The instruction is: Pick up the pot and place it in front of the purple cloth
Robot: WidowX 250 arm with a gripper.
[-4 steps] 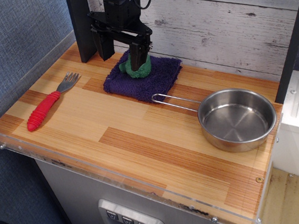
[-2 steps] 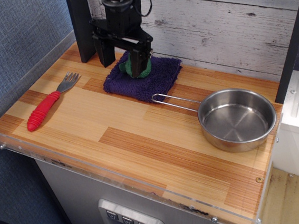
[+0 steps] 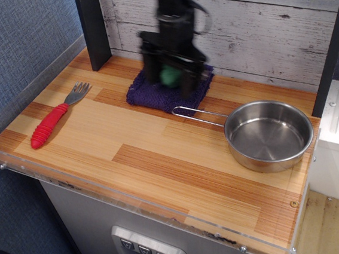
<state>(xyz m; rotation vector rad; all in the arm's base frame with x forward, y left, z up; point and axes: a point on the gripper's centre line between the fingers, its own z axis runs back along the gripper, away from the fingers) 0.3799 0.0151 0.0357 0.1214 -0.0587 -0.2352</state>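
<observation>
The pot (image 3: 270, 135), a shallow shiny steel pan, sits at the right of the wooden counter. Its thin wire handle (image 3: 196, 115) points left toward the purple cloth (image 3: 147, 98). The cloth lies at the back middle, against the plank wall. My gripper (image 3: 171, 83) is blurred by motion and hangs low over the cloth. Its black fingers stand apart on either side of a green broccoli toy (image 3: 169, 75) that rests on the cloth. The gripper is left of and behind the pot and does not touch it.
A fork with a red handle (image 3: 53, 118) lies at the left. A black post (image 3: 91, 27) stands at the back left. A clear acrylic lip (image 3: 134, 197) runs along the counter's front and left edges. A white unit stands to the right of the counter.
My gripper has swung right along the back wall, from the cloth's left part to its middle. The cloth and green toy appear shifted slightly right. The pot has not moved.
</observation>
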